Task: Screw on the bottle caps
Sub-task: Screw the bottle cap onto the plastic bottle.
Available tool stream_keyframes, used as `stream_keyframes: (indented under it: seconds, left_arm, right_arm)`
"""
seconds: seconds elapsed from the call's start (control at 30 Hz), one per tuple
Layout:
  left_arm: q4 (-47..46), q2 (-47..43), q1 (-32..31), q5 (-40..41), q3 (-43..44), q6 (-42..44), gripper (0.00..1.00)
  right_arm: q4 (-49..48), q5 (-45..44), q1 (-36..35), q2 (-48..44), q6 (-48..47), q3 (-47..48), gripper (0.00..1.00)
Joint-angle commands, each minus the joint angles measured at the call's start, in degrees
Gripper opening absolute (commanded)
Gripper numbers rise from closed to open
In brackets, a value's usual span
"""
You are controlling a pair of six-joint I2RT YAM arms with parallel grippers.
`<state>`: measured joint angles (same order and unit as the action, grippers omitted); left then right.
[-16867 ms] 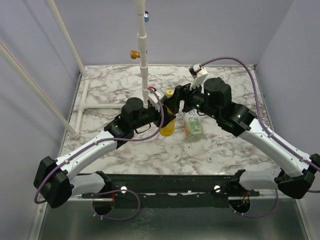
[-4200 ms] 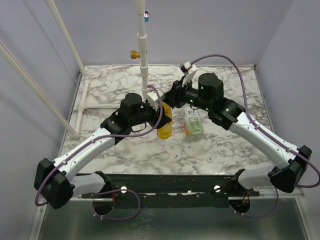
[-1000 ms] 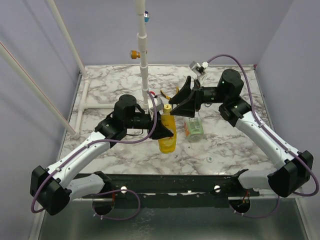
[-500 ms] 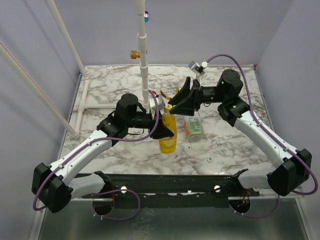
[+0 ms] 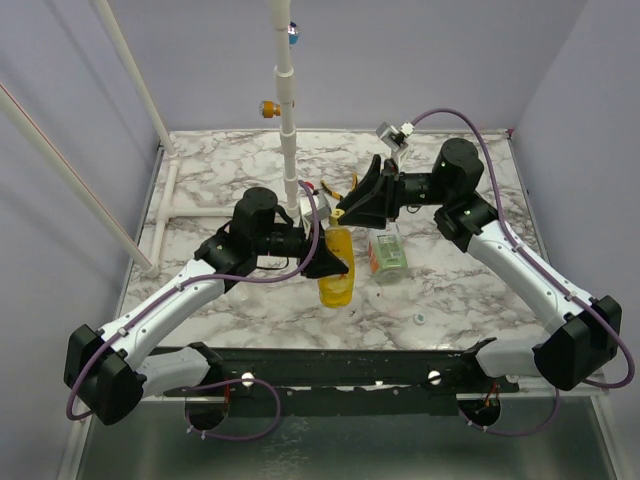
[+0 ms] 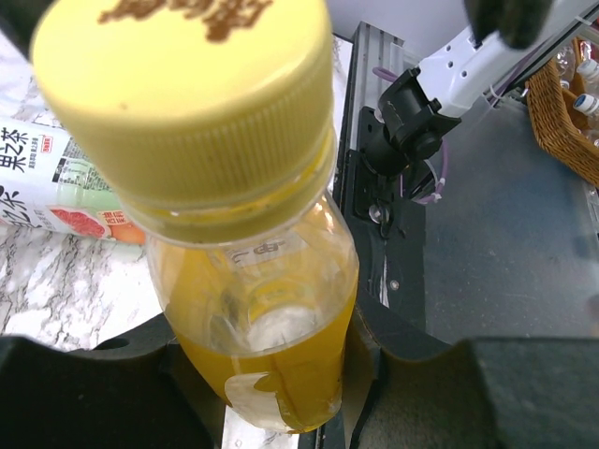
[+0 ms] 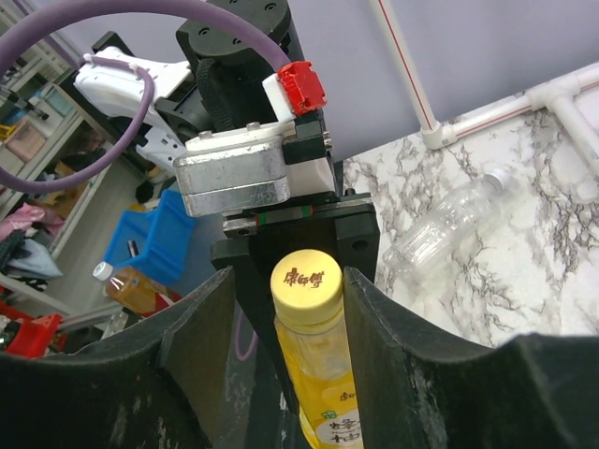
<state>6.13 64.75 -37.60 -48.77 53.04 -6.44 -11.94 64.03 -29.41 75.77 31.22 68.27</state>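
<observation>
Two tools meet at one yellow bottle (image 5: 336,272), which is held tilted with its cap end toward the right arm. The left tool (image 6: 269,385) is clamped on the bottle's body, while the right tool (image 7: 288,279) has its jaws parted on either side of the yellow cap (image 7: 306,279) sitting on the bottle's mouth, one finger right up against the cap and a slim gap showing at the other. Just beside the yellow bottle, a clear bottle (image 5: 388,255) with a green-and-white label lies on its side on the worktop (image 5: 230,160), and a small whitish cap (image 5: 421,318) lies apart from it, nearer the arm bases.
</observation>
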Motion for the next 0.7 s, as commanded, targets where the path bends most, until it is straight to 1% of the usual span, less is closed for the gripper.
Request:
stream_keyframes:
  seconds: [0.0,0.07,0.43,0.53,0.67]
  left_arm:
    - [-0.7,0.4,0.2,-2.1,2.0,0.0,0.0]
    - [-0.7,0.4,0.1,-2.1,2.0,-0.1,0.0]
    - [-0.6,0.3,0.2,-0.9,2.0,-0.1,0.0]
    - [-0.6,0.3,0.2,1.9,2.2,0.3,0.0]
    - [0.4,0.7,0.2,8.6,2.8,1.4,0.0]
  right_arm:
    - [1.6,-0.8,-0.2,0.5,-1.5,0.2,0.53]
    - [2.2,-1.1,-0.3,0.6,-1.8,0.4,0.51]
    - [5.3,-3.8,-0.6,0.6,-3.7,0.9,0.3]
    - [8.6,-6.3,-1.0,0.5,-5.7,1.5,0.27]
    - [14.1,-12.4,-1.7,0.4,-8.2,2.7,0.26]
